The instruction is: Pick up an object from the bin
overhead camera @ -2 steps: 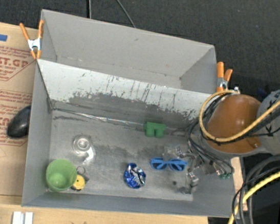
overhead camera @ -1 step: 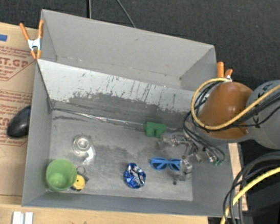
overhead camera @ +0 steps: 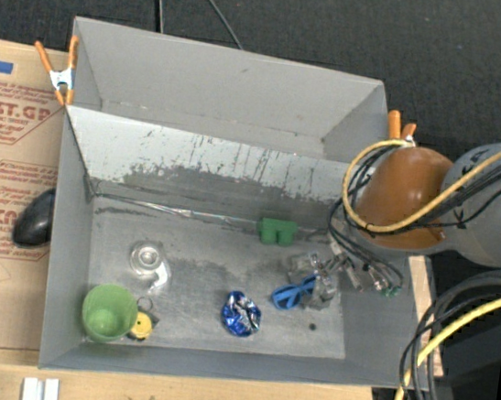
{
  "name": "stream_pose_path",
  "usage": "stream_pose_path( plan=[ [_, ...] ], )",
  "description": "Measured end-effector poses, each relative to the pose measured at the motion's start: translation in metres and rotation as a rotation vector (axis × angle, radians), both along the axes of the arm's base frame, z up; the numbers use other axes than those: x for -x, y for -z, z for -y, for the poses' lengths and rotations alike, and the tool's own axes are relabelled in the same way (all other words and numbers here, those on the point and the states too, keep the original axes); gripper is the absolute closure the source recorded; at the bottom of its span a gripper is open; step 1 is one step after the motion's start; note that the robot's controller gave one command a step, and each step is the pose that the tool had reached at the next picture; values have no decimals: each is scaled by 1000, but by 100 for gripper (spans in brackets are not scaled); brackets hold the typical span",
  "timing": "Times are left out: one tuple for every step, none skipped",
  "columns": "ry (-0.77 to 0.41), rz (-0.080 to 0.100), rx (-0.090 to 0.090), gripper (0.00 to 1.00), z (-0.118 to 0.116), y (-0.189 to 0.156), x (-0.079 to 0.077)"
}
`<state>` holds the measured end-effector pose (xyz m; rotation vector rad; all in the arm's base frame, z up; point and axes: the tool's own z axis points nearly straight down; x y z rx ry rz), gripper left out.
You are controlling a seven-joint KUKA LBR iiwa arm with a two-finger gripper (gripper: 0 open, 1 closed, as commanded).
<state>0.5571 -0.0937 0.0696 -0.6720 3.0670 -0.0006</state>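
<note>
The claw (overhead camera: 321,278) hangs at the right of the bin (overhead camera: 69,243), just over a small blue piece (overhead camera: 291,295) — whether wide or narrow cannot be told — its long axis slanting down-left.

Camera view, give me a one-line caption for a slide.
Pincer down by a small blue thing at the right of the bin, green block behind, green cup front-left.

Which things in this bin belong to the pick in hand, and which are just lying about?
In the job:
tool, low on the right of the bin
small blue thing right beside it, the likely pick

Lying about:
green block by the back wall
clear round piece
green cup and small yellow thing, front left corner
blue patterned ball at the front
</note>
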Motion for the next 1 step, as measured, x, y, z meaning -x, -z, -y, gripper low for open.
stream_pose_path(
  plan=[
    [-37, 11, 2, 100, -11, -134, -27]
  ],
)
